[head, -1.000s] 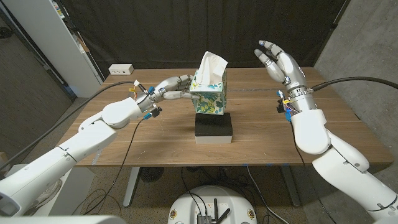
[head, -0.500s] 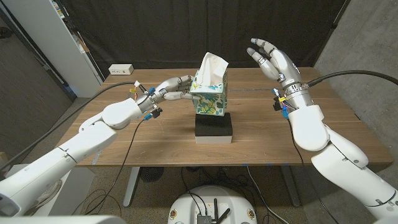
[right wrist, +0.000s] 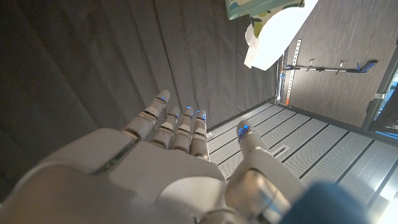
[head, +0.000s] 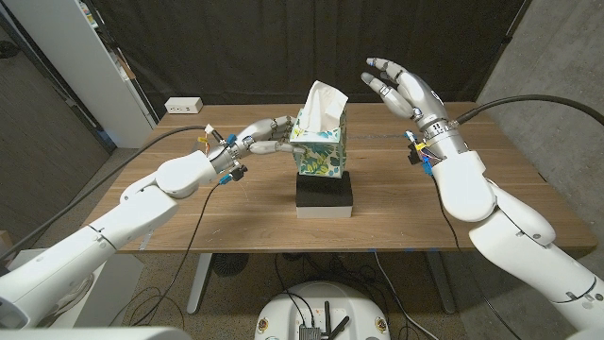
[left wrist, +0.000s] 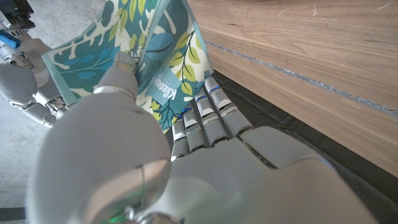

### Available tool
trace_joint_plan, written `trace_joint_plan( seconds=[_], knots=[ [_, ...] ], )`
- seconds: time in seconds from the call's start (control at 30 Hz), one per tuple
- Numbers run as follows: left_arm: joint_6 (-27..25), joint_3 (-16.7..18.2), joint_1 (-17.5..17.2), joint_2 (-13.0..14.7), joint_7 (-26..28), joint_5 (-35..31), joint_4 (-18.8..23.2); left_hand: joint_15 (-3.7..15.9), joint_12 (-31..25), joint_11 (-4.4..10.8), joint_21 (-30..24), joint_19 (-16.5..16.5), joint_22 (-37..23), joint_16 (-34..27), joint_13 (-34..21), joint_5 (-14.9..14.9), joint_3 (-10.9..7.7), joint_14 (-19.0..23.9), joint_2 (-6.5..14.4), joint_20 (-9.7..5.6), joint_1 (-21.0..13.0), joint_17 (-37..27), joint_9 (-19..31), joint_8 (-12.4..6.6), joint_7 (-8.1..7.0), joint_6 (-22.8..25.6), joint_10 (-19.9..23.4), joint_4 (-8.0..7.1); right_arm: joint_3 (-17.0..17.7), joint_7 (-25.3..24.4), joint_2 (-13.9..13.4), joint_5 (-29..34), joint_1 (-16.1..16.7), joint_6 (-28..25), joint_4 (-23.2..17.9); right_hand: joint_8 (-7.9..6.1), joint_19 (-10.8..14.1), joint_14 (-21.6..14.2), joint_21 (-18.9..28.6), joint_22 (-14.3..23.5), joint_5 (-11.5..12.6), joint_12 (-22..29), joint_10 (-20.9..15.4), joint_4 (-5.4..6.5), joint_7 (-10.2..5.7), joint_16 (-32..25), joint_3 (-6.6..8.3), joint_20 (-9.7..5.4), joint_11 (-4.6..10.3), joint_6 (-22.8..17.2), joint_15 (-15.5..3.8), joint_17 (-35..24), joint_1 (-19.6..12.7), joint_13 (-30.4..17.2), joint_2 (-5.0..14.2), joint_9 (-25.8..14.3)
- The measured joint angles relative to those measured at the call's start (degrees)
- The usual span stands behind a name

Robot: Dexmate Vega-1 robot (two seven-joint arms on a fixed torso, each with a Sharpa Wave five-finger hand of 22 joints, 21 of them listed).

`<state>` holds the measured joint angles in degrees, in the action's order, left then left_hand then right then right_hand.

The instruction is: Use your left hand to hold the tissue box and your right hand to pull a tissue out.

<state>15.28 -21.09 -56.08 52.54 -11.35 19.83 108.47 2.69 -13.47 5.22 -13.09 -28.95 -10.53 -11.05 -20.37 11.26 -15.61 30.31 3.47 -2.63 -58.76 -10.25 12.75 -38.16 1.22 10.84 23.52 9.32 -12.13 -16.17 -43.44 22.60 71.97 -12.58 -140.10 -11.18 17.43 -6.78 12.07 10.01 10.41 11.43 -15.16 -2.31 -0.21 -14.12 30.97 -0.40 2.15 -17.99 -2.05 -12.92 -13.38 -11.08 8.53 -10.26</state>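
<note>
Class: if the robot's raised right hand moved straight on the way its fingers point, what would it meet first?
Probably the black curtain behind the counter; the right hand points toward it, though depth is unclear.

Open air between right robot hand (head: 404, 88) and tissue (head: 322, 101); nothing between. Left robot hand (head: 261, 134) occupies tissue box (head: 318, 148) left side. Black block (head: 325, 194) under box; bare surface (head: 396, 203) right.

- I see a wooden counter (head: 236, 203) with a black curtain (head: 283, 47) behind it.
- A white power strip (head: 184, 106) lies at its far left corner.
- A white cabinet (head: 85, 57) stands left; grey wall (head: 557, 66) right.
</note>
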Motion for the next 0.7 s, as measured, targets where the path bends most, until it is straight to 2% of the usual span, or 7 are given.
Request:
trace_joint_plan(
  seconds=[0.17, 0.37, 0.47, 0.63, 0.7],
  knots=[
    [-0.08, 0.17, -0.3, 0.05, 0.18, -0.03, 0.21, 0.0, 0.0, 0.0, 0.0, 0.0, 0.0, 0.01, 0.0, 0.0, -0.08, 0.0, 0.0, 0.0, 0.0, -0.01, 0.0, 0.0, 0.0, 0.0, 0.0, -0.09, -0.86, 1.32, -0.39, 0.45, -1.14, -0.87, -0.02, 0.0, 0.0, 0.0, 0.0, 0.0, 0.0, 0.0, 0.23, 0.0, 0.0, 0.0, 0.0, 0.0, 0.22, 0.0, 0.0, 0.0, -0.01, 0.0, 0.01, 0.0],
    [-0.09, 0.24, -0.45, 0.06, 0.44, -0.09, 0.25, 0.0, 0.0, 0.0, 0.0, 0.0, 0.0, 0.01, 0.0, 0.0, -0.16, 0.0, -0.15, 0.0, 0.14, -0.04, 0.0, 0.0, 0.0, 0.0, 0.0, -0.16, -2.49, 2.59, -0.98, 1.05, -3.02, -2.02, -0.32, 0.0, -0.22, 0.0, 0.0, 0.0, 0.0, -0.21, 0.22, -0.71, -0.02, 0.0, 0.72, -0.22, 0.22, -0.02, 0.0, 0.15, -0.54, 0.01, 0.54, 0.0],
    [-0.09, 0.25, -0.48, 0.05, 0.46, -0.13, 0.25, 0.0, 0.0, 0.0, 0.0, 0.0, 0.0, 0.02, 0.01, 0.0, -0.16, 0.0, -0.15, 0.0, 0.14, -0.04, 0.0, 0.0, 0.0, 0.0, 0.0, -0.16, -3.14, 3.4, -1.24, 1.2, -3.78, -2.59, -0.47, 0.0, 0.01, 0.0, -0.01, 0.0, 0.0, -0.21, 0.22, -1.03, -0.53, 0.0, 0.72, -0.44, 0.22, -0.1, 0.0, 0.15, -1.14, 0.01, 1.14, 0.0],
    [-0.01, 0.25, -0.49, 0.01, 0.48, -0.19, 0.25, 0.0, 0.0, 0.0, 0.0, 0.0, 0.0, 0.03, 0.01, 0.0, -0.23, 0.0, -0.15, 0.0, 0.14, -0.03, 0.0, 0.0, 0.0, 0.0, 0.0, -0.08, -4.42, 4.71, -1.81, 1.26, -5.5, -3.43, -0.74, 0.0, 0.01, 0.0, -0.04, -0.01, 0.0, -0.21, 0.53, -1.28, -0.62, 0.0, 0.78, -0.44, 0.53, -0.01, 0.0, 0.15, -1.17, 0.01, 1.11, -0.29],
    [0.02, 0.26, -0.49, -0.01, 0.48, -0.2, 0.25, 0.0, 0.0, 0.0, 0.0, 0.0, 0.0, 0.07, 0.01, -0.01, -0.36, 0.0, -0.15, 0.0, 0.14, -0.03, 0.0, 0.01, 0.0, 0.0, 0.0, 0.05, -4.7, 5.15, -1.91, 1.26, -5.86, -3.72, -0.78, 0.0, 0.01, 0.0, -0.04, -0.01, 0.0, -0.21, 0.53, -1.37, -0.62, 0.0, 0.74, -0.44, 0.53, -0.01, 0.0, 0.15, -1.74, 0.01, 0.53, -0.3]
  ],
)
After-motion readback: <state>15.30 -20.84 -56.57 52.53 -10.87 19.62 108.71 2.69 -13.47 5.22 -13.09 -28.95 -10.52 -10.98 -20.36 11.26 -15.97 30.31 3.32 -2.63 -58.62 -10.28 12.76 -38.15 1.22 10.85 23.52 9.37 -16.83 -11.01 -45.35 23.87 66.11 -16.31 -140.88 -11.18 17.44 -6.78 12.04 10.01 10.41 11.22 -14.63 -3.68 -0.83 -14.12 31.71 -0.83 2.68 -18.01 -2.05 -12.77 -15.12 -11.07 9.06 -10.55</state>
